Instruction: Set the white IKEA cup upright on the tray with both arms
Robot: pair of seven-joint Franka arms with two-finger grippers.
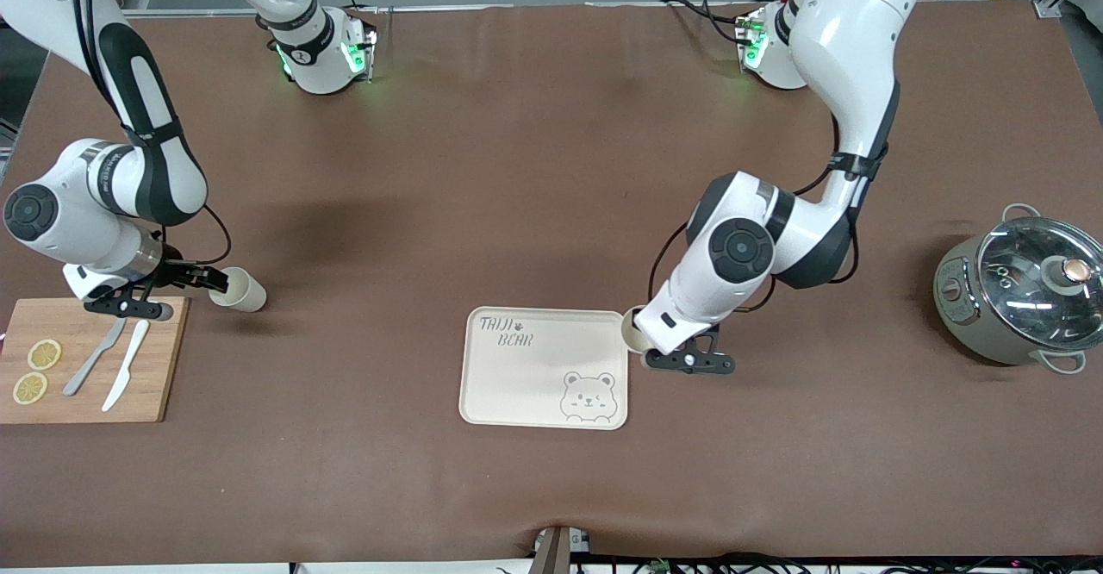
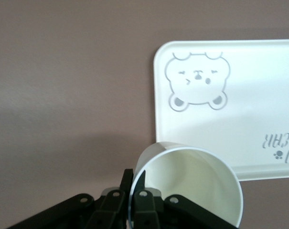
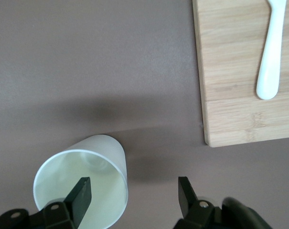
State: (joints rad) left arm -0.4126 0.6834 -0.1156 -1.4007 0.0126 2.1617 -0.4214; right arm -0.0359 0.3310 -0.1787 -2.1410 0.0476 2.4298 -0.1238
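Note:
Two white cups show. My left gripper (image 1: pixel 642 343) is shut on the rim of one white cup (image 1: pixel 632 330), one finger inside and one outside (image 2: pixel 134 179). It holds that cup (image 2: pixel 192 186) at the edge of the cream bear tray (image 1: pixel 526 384) toward the left arm's end. The tray (image 2: pixel 240 114) carries nothing. My right gripper (image 1: pixel 214 281) is open beside the cutting board, at the second white cup (image 1: pixel 244 291). In the right wrist view the gripper (image 3: pixel 133 191) straddles this cup's wall (image 3: pixel 82 181), one finger inside, its mouth turned toward the gripper.
A wooden cutting board (image 1: pixel 159 384) lies at the right arm's end with two lemon slices (image 1: pixel 36 371), a metal knife (image 1: pixel 93 358) and a white knife (image 1: pixel 126 365). A grey pot with a glass lid (image 1: pixel 1021 294) stands at the left arm's end.

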